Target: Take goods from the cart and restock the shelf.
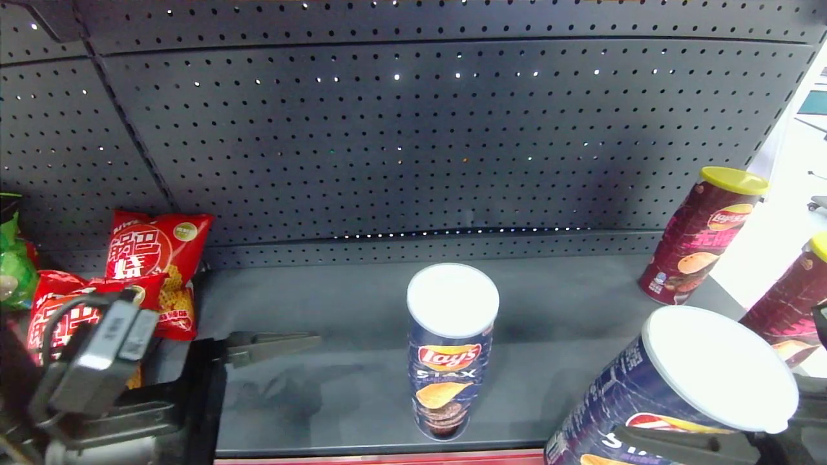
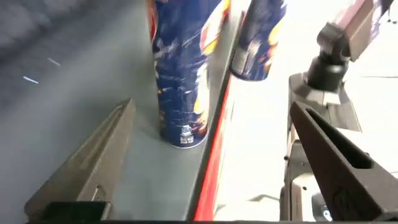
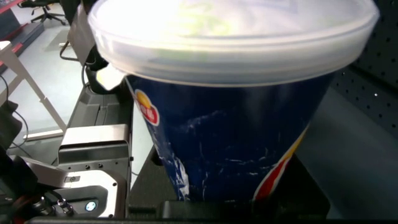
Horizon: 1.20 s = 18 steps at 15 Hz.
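Head view – right gripper clamps a white-lidded blue can, tilted, just off the shelf's front right. Left gripper gapes, empty, over the shelf's left. Second can – blue label, chip picture – stands upright near the front edge. Maroon cans stand farther right, red bags back left.

Logo and lettering mark the standing can ahead of your left gripper and the held can in your right gripper. Red bags beside the left gripper show white characters.

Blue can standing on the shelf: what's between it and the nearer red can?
Only bare shelf between blue can and red can, per the head view.
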Available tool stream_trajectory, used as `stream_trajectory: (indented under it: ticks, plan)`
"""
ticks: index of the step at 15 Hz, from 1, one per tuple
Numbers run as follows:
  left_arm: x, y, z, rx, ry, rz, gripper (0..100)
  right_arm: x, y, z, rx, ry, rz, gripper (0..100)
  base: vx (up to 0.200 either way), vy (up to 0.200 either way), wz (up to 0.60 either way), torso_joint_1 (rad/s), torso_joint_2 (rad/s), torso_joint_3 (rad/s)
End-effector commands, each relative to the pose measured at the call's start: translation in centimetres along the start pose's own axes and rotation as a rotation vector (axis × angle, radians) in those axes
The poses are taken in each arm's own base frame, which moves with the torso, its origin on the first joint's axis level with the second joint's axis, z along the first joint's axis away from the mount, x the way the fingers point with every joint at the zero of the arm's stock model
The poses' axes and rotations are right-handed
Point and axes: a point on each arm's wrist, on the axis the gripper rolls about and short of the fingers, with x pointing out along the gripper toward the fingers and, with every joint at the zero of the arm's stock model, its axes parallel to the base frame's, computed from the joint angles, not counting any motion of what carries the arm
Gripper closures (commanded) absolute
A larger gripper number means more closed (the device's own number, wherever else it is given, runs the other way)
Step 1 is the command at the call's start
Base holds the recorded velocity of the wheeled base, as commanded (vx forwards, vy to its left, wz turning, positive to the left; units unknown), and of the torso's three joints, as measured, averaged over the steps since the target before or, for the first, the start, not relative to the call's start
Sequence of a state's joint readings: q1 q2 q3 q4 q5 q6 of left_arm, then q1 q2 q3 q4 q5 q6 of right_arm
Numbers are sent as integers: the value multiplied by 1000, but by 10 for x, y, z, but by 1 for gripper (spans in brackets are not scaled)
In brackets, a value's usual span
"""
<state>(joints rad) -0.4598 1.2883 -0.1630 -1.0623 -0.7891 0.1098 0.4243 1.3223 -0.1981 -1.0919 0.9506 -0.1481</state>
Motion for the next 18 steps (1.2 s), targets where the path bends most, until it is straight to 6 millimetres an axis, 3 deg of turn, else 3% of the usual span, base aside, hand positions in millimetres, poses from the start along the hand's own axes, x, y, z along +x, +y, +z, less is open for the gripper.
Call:
stream_trajectory:
  ticks: [1,3,7,10,14,15,16,18]
  plan:
    - [-61,-53,2,99,-130,89,0,-1,1,-1,0,1,-2,100,0,0,0,0,0,0]
    - [-92,-89,-1,146,-186,147,0,-1,1,-1,0,1,-2,100,0,0,0,0,0,0]
    - [-136,-145,-27,86,-217,276,0,-3,0,1,-5,-3,-15,100,0,0,0,0,0,0]
    - [-141,-146,-16,101,-259,398,0,-5,3,1,-11,-6,-22,100,0,0,0,0,0,0]
    - [-139,-130,-40,28,-191,832,0,-12,7,1,-16,-8,-42,100,0,0,0,0,0,0]
    - [-139,-130,-40,28,-191,832,0,-12,7,1,-16,-8,-42,100,0,0,0,0,0,0]
    - [-137,-126,-51,38,-134,945,0,-13,8,2,-14,-11,-42,100,0,0,0,0,0,0]
    - [-138,-124,-53,20,-105,1046,0,-13,8,1,-9,-10,-42,100,0,0,0,0,0,0]
